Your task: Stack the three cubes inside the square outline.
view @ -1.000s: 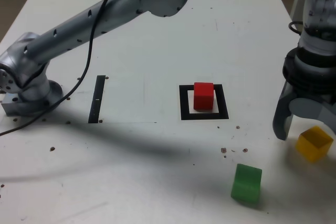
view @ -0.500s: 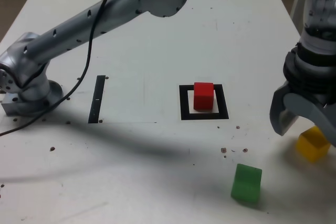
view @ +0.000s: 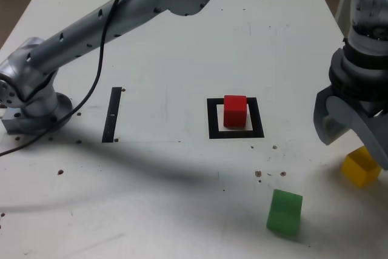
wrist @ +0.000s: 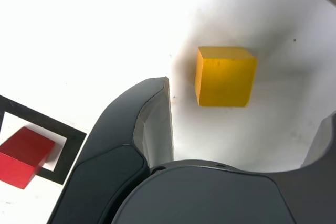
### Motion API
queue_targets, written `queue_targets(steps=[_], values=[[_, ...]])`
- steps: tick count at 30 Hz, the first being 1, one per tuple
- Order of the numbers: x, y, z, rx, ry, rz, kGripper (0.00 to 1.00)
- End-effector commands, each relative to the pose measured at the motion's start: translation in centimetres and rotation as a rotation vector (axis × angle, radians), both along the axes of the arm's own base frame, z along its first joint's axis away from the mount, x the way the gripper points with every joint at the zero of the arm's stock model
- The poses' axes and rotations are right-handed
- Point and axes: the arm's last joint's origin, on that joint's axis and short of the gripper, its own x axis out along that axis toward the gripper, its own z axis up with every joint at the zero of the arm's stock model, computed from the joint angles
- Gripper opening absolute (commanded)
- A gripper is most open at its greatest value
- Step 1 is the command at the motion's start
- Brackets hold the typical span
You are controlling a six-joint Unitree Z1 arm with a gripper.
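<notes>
Hovering end effector (view: 356, 143) | released | yellow cube (wrist: 224, 76) between its fingers, untouched

I read this as a robotics lab bench: my grey arm (view: 91, 22) is bolted at its base (view: 30, 110) to a plain white table (view: 182, 53), a black cable (view: 100, 53) draped along it, with black tape marks (view: 111, 114) and small plain-coloured test blocks (view: 284, 211).

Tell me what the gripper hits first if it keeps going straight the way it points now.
Most likely the yellow cube: the open gripper points down at the table, and the cube lies between its fingers in the wrist view, untouched.
</notes>
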Motion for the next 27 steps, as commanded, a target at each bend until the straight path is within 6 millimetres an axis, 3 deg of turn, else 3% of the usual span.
queue_targets(steps=[1, 16, 23, 27], values=[[0.2, -0.1, -0.4, 0.006, 0.003, -0.005, 0.97], [1.8, -0.6, -3.1, 0.016, -0.008, -0.009, 0.92], [1.9, -1.1, -3.7, 0.03, -0.011, -0.013, 0.8], [1.9, -1.5, -3.8, 0.035, -0.018, -0.012, 0.68]])
